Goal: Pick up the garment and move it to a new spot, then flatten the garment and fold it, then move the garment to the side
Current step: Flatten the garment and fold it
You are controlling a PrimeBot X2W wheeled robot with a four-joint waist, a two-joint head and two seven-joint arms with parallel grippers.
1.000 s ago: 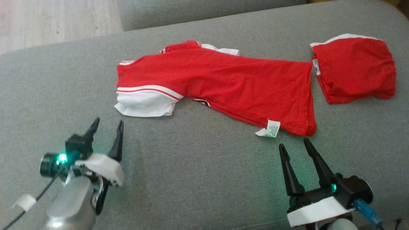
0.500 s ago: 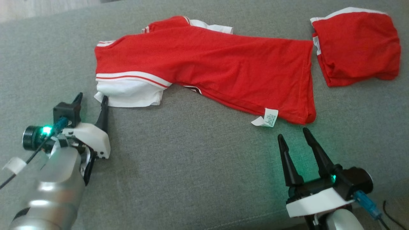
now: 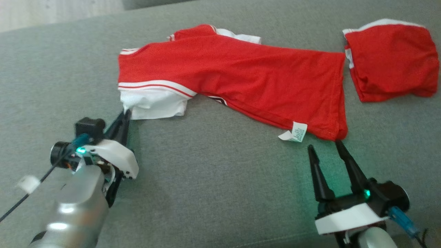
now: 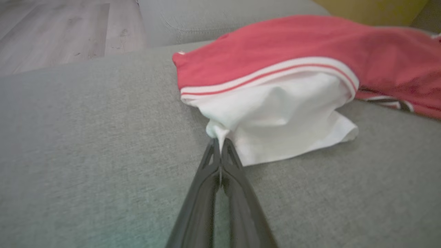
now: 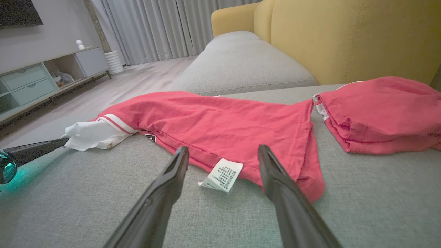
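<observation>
- Head view: the garment (image 3: pixel 241 82) is a red jersey, stretched out left to right across the far half of the grey sofa seat (image 3: pixel 213 179).
- Body fabric: plain red and mostly flat, with shallow creases. The near edge runs diagonally from my left towards the hem at my right.
- Trim: a white sleeve (image 3: pixel 155 103) hangs out at my left end below a band of white and red stripes. More striped trim and a white patch show along the far edge.
- Care label (image 3: pixel 299 131): white and printed. It sticks out from the near edge close to the hem and lies on the sofa seat.
- Left claw (image 3: pixel 125 113): jaws together, clamped on the near corner of the white sleeve.
- Left wrist view: the left claw (image 4: pixel 218 143) pinches the white sleeve (image 4: pixel 275 113) into a small peak at the fingertips.
- Right claw (image 3: pixel 325 144): jaws apart, holding nothing, with the fingertips just short of the hem corner.
- Right wrist view: the care label (image 5: pixel 222 174) lies between the two fingers of the right claw (image 5: pixel 223 148).
- Second red piece (image 3: pixel 392 62): folded, with white edging, just beside the hem on my right. I cannot tell whether it touches the garment.
</observation>
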